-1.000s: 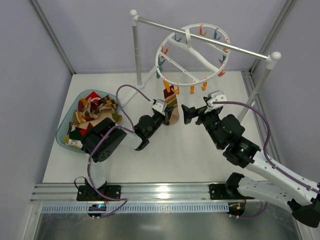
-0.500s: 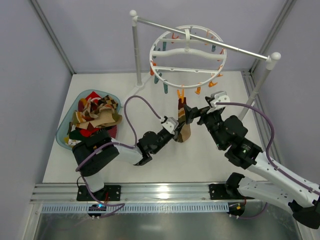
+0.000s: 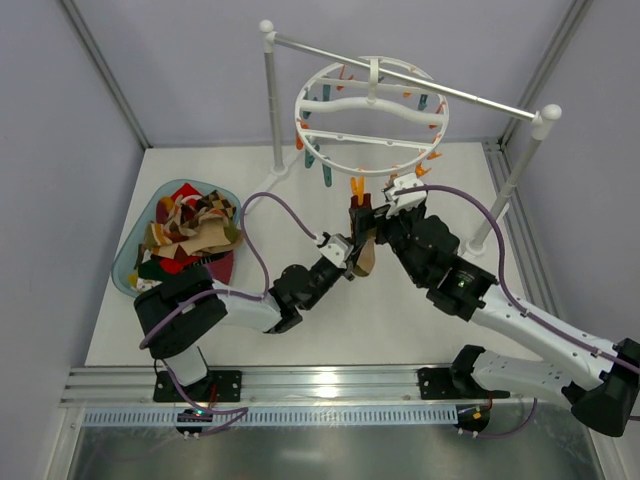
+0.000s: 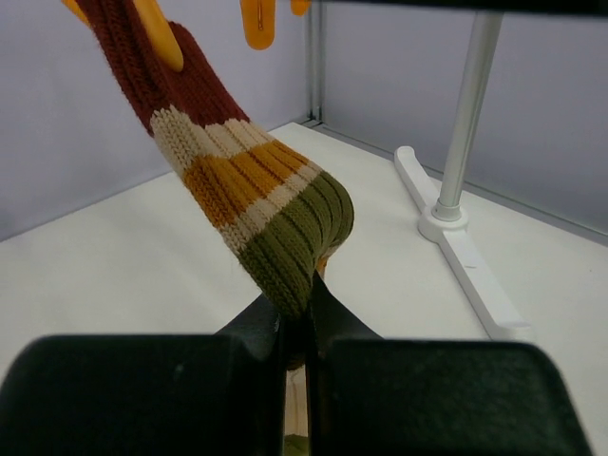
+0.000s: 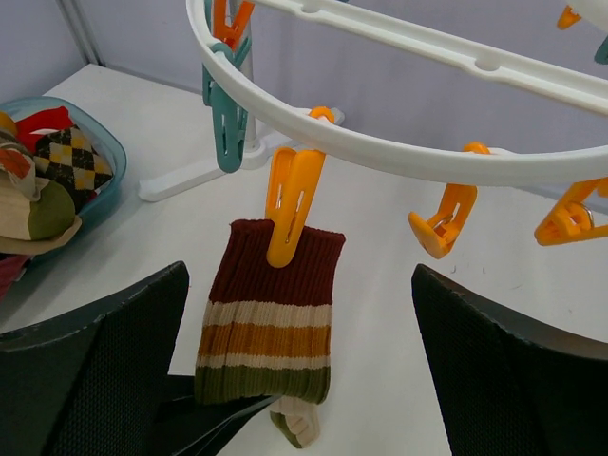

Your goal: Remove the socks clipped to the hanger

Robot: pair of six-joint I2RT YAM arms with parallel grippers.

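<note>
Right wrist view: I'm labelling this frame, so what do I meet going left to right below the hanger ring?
Bin of socks → teal clip → striped sock → empty orange clip → second orange clip.

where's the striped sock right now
The striped sock hangs mid-frame in the right wrist view from an orange clip on the hanger rim, its middle pinched in the left gripper.
</note>
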